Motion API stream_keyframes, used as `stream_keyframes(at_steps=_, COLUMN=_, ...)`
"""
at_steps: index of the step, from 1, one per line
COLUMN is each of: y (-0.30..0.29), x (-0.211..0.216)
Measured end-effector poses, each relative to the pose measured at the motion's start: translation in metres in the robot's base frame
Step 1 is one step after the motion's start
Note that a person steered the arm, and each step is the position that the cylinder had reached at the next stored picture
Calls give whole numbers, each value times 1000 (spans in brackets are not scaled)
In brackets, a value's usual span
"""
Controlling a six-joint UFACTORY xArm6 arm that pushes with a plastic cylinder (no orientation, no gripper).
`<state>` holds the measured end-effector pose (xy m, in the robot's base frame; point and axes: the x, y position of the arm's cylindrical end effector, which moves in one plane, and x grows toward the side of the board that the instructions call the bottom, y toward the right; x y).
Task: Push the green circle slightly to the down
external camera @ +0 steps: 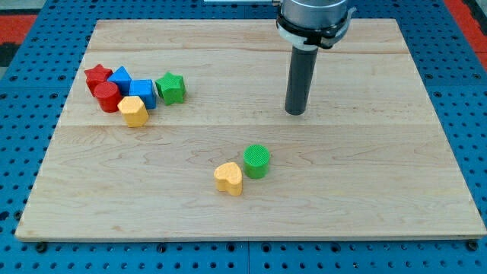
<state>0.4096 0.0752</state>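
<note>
The green circle (257,160) is a short green cylinder near the middle of the wooden board (365,190). A yellow heart block (228,179) touches it at its lower left. My tip (295,113) rests on the board above and to the right of the green circle, well apart from it.
A cluster sits at the view's left: a red star (97,75), a red cylinder (107,97), a blue triangle block (120,78), a blue cube (142,91), a yellow block (134,111) and a green star (171,87).
</note>
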Motion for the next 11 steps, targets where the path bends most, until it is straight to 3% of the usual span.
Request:
stream_keyframes(at_steps=1, y=2, x=-22)
stream_keyframes(at_steps=2, y=-18, x=13)
stream_keyframes(at_steps=3, y=-49, x=6)
stream_keyframes(at_steps=5, y=-54, x=6)
stream_keyframes(at_steps=7, y=-48, x=78)
stream_keyframes(at_steps=8, y=-52, x=83)
stream_keyframes(at_steps=11, y=-26, x=50)
